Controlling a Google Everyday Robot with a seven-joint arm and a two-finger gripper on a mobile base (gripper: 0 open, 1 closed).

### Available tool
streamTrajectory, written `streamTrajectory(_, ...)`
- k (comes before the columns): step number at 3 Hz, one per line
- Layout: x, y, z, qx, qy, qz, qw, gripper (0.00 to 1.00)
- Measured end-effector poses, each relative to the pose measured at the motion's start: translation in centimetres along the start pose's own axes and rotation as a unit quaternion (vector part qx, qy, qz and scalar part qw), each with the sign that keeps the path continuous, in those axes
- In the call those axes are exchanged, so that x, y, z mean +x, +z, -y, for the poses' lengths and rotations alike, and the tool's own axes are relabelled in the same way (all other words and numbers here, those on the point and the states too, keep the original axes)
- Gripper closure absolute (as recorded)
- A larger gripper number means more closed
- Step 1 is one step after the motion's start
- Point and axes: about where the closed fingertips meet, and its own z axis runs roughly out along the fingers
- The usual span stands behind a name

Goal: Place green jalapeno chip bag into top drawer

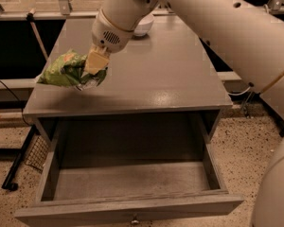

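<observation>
The green jalapeno chip bag (65, 70) hangs in the air above the left front part of the grey table top (165, 74). My gripper (93, 69) is shut on the bag's right end, its pale fingers (95, 60) pinching the foil. The top drawer (132, 183) is pulled wide open below the table top, and its inside is bare. Its small metal knob (134, 218) shows at the bottom edge of the front panel. The bag is behind the drawer's opening and to its left.
A white bowl (143, 26) stands at the back of the table, partly behind my arm. My large white arm (236, 37) fills the upper right. Black metal legs and a wire grid (35, 151) stand on the speckled floor to the left.
</observation>
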Motion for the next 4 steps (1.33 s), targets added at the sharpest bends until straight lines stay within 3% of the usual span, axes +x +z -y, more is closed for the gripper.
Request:
streamTrajectory(1, 0.7, -0.2, -2.2, 0.0, 0.007, -0.008, 0.9999, 1.0)
streamTrajectory(4, 5.1, 0.1, -13.3, -0.002, 0.025, -0.045, 0.9987, 1.0)
